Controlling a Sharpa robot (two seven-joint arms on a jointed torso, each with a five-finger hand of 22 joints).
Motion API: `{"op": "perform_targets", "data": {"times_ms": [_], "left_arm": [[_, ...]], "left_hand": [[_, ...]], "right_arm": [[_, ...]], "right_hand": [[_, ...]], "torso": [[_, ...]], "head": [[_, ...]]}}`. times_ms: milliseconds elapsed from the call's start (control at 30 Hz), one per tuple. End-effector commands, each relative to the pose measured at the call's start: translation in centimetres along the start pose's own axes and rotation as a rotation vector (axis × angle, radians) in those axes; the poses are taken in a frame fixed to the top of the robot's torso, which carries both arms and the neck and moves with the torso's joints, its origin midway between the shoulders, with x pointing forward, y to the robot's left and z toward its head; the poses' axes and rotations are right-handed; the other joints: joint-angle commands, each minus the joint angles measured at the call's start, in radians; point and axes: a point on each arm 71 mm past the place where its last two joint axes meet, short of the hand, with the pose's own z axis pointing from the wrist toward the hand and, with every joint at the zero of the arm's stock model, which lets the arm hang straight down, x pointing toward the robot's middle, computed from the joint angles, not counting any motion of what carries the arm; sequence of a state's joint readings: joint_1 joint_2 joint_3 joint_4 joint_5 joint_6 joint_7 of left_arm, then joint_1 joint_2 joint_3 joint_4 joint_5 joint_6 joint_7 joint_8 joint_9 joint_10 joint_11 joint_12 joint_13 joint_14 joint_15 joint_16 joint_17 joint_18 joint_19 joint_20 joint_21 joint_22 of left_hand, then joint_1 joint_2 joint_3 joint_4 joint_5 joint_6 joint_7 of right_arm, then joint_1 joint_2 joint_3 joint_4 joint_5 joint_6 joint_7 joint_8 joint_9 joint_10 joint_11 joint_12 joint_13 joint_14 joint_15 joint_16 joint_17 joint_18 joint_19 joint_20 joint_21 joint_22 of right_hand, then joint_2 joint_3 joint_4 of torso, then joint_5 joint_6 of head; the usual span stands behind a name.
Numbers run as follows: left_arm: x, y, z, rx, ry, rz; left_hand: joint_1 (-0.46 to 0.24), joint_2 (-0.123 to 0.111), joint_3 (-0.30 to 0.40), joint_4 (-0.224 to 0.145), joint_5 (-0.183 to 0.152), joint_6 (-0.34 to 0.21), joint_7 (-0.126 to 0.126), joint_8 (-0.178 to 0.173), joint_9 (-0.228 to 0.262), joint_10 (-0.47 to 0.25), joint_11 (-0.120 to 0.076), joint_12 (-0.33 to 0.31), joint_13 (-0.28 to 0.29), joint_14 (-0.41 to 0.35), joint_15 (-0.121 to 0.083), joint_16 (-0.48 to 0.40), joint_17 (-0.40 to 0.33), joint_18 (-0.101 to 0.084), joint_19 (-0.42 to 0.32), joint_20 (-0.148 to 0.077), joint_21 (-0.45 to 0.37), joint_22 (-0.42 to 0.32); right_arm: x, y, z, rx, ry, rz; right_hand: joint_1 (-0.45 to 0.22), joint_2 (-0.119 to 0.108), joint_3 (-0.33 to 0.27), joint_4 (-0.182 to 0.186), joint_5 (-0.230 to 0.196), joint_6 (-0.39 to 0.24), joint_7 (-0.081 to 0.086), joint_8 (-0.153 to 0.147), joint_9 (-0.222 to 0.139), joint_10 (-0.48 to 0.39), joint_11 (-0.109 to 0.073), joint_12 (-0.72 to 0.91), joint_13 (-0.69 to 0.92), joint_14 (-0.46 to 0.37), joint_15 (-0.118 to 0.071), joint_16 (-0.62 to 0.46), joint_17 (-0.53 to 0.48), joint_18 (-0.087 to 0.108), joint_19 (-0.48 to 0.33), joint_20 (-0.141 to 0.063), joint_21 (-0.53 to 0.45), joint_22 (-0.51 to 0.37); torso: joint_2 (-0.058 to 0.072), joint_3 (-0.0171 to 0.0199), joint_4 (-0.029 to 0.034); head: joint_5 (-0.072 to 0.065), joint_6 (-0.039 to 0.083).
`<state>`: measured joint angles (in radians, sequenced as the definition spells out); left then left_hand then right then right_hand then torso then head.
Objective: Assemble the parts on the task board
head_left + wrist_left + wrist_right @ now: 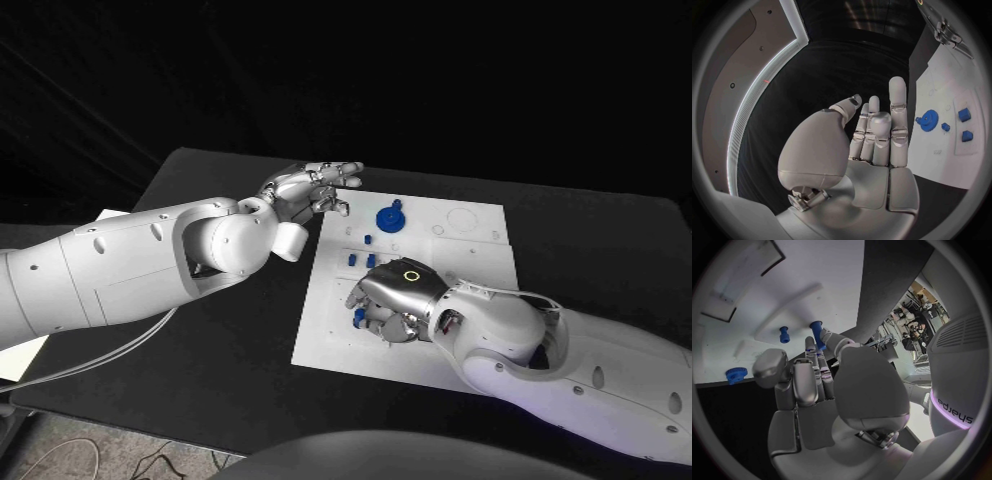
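A black table [216, 340] stands against a dark backdrop, and the white task board [476, 260] lies at its middle, in front of me.

My right hand [389, 300] hangs palm-down over the near part of the task board. In the right wrist view its fingers [811, 371] lie close together and reach toward a blue peg [817, 334] standing on the board; one fingertip is right at that peg, but I cannot tell whether it grips it or merely touches it. A second, smaller blue peg [784, 334] stands just beside the first, apart from my fingers. Near the board's edge sits a blue gear [736, 374], well apart from the pegs. From the head view a small blue part [358, 317] peeks out at the side of this hand, on the board.

My left hand [307, 190] hovers over the table at the far left corner of the task board, holding nothing. In the left wrist view its fingers [898, 107] stand close together, one bent toward the palm and the others straight, with the thumb [845, 107] set slightly apart from them.

Beyond my hands, a large blue gear [391, 216] sits on the far half of the board, between my two hands. A cluster of small blue parts [369, 260] lies between that gear and my right hand. The left wrist view shows two blue blocks [964, 115] beside the gear on the board.
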<state>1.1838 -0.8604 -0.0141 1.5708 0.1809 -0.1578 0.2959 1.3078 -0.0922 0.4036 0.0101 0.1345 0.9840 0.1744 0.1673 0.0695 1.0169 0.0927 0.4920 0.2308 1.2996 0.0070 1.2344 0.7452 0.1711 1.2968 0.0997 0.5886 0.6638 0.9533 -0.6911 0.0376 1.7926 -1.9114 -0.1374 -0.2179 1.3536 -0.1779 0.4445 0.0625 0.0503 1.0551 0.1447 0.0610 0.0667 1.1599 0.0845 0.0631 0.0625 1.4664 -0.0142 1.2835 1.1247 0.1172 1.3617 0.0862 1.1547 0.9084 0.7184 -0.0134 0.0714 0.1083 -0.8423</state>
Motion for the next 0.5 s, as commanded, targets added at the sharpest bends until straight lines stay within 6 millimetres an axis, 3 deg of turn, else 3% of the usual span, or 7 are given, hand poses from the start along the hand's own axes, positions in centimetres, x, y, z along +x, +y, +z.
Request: {"op": "perform_targets", "data": {"times_ms": [33,233,333,500], "left_arm": [[0.3,0.0,0.0,0.000,0.019,-0.002],[0.2,0.0,0.0,0.000,0.018,-0.001],[0.2,0.0,0.0,0.000,0.017,-0.001],[0.1,0.0,0.0,0.001,0.014,-0.001]], "left_hand": [[0.005,0.006,0.005,-0.003,0.005,-0.007,0.000,0.007,0.000,-0.009,0.000,0.008,0.002,-0.005,0.001,0.002,0.001,0.010,0.000,0.005,-0.006,-0.002],[0.005,0.006,0.005,-0.002,0.005,-0.008,0.000,0.007,0.000,-0.009,0.000,0.008,0.002,-0.006,0.001,0.001,0.000,0.010,0.000,0.005,-0.006,-0.002],[0.005,0.006,0.005,-0.002,0.005,-0.008,0.000,0.007,0.000,-0.009,0.000,0.008,0.002,-0.006,0.001,0.001,0.000,0.010,0.000,0.005,-0.006,-0.002],[0.005,0.006,0.005,-0.002,0.005,-0.008,0.000,0.007,0.000,-0.010,0.000,0.008,0.002,-0.006,0.001,0.001,-0.001,0.010,0.000,0.005,-0.006,-0.002]], "right_arm": [[-0.1,0.0,0.0,-0.003,-0.028,0.004],[-0.4,-0.1,-0.2,-0.013,-0.062,0.018],[-0.6,-0.1,-0.6,-0.016,-0.086,0.026],[-1.1,-0.7,-2.1,-0.003,-0.112,0.033]], "right_hand": [[-0.011,-0.007,-0.025,0.003,0.000,-0.014,-0.001,0.001,0.000,-0.038,0.002,0.001,0.000,0.014,0.010,-0.022,-0.028,0.014,-0.011,0.003,-0.029,-0.038],[-0.013,-0.010,-0.118,0.015,0.000,-0.044,-0.005,0.001,-0.001,-0.107,0.007,0.005,0.001,0.007,0.014,-0.060,-0.075,0.022,-0.020,0.007,-0.075,-0.093],[0.011,0.009,-0.222,0.033,0.000,-0.056,-0.006,0.002,0.001,-0.132,0.009,0.017,0.003,0.010,0.015,-0.071,-0.088,0.023,-0.013,0.008,-0.094,-0.112],[0.039,0.022,-0.291,0.053,0.001,-0.053,-0.004,0.003,0.002,-0.138,0.009,0.031,0.003,0.012,0.014,-0.077,-0.094,0.024,-0.006,0.007,-0.105,-0.122]], "torso": [[0.001,0.0011,-0.0010],[0.001,0.0013,-0.0001],[0.001,0.0018,0.0000],[0.000,0.0013,-0.0014]], "head": [[-0.001,0.003],[-0.003,0.004],[-0.004,0.005],[-0.012,0.011]]}}
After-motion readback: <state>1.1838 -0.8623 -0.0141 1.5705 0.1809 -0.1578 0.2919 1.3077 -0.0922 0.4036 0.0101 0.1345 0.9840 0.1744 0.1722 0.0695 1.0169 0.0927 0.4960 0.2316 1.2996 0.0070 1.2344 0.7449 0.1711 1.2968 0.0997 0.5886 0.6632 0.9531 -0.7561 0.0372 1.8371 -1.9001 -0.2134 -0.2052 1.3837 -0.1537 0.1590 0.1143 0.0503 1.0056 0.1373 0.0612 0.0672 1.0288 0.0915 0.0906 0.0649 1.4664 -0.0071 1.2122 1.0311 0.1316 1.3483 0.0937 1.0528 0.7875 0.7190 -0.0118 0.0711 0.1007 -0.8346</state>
